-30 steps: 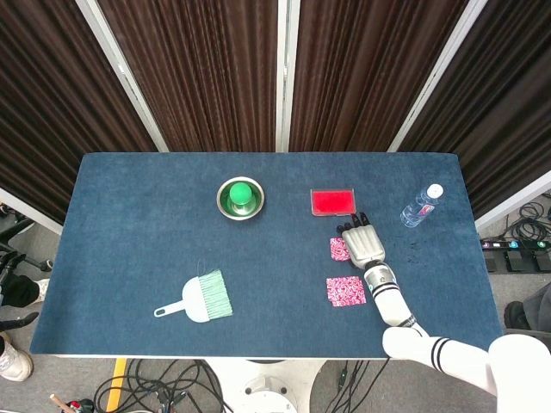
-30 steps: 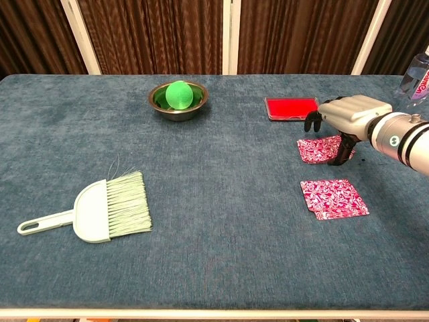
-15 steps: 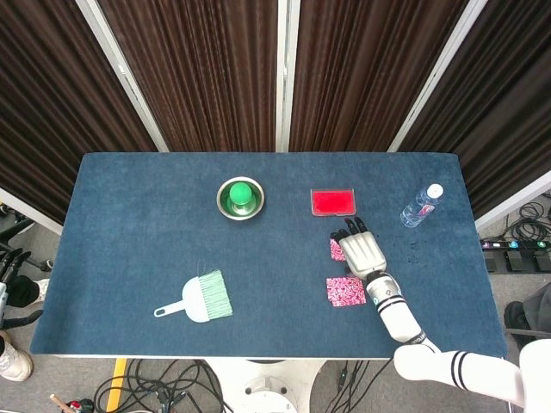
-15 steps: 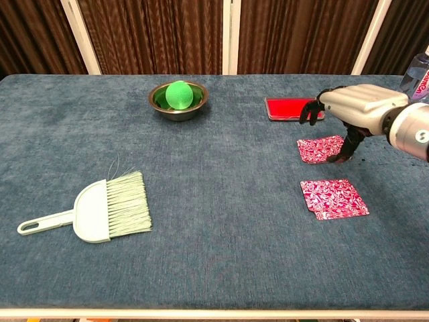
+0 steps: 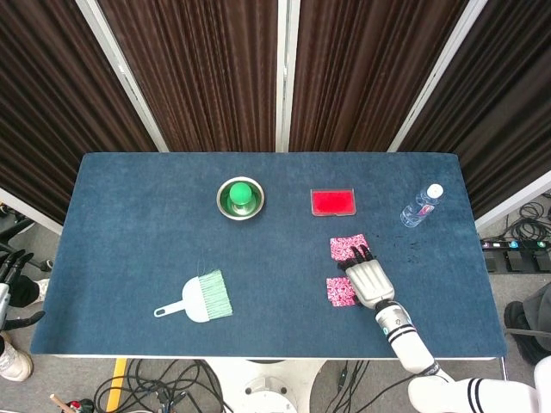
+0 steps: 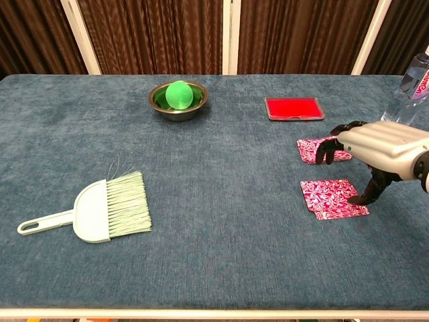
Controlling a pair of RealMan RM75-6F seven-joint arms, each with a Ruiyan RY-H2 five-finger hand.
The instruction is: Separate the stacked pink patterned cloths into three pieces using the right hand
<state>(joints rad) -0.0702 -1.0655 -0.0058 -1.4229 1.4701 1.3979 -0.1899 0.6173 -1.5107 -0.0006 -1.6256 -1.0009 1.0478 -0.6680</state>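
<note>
Scanning from the left, we find a blue fabric-covered table (image 5: 138,258) set in front of dark brown pleated curtains (image 5: 194,69) divided by white vertical posts; cables lie on the floor under its near edge.

On the left half we note a pale green hand brush (image 6: 100,208) with its handle pointing left, and farther back a metal bowl (image 6: 177,99) holding a green ball (image 6: 178,92).

At centre-right we see a flat red tray (image 6: 292,108). Nearer us lie two pink patterned cloths, apart from each other: the far cloth (image 6: 314,149) and the near cloth (image 6: 332,198).

The right hand (image 6: 375,144) hovers over the near cloth with nothing in its grasp; its fingers (image 6: 328,149) curl downward and apart, the tips reaching toward the far cloth, while the thumb (image 6: 372,191) points down at the near cloth's right edge. We cannot tell whether the thumb touches the fabric.

A clear water bottle (image 5: 420,205) stands at the far right.

The overhead view hides most of the near cloth's right part under the hand; the chest view shows that cloth almost whole. The chest view cuts off the bottle and the forearm at the frame edge, whereas the head view shows both. The near cloth's stepped left edge suggests layers, but we cannot count them. The left hand appears at the left edge of the head view, beside the table.
</note>
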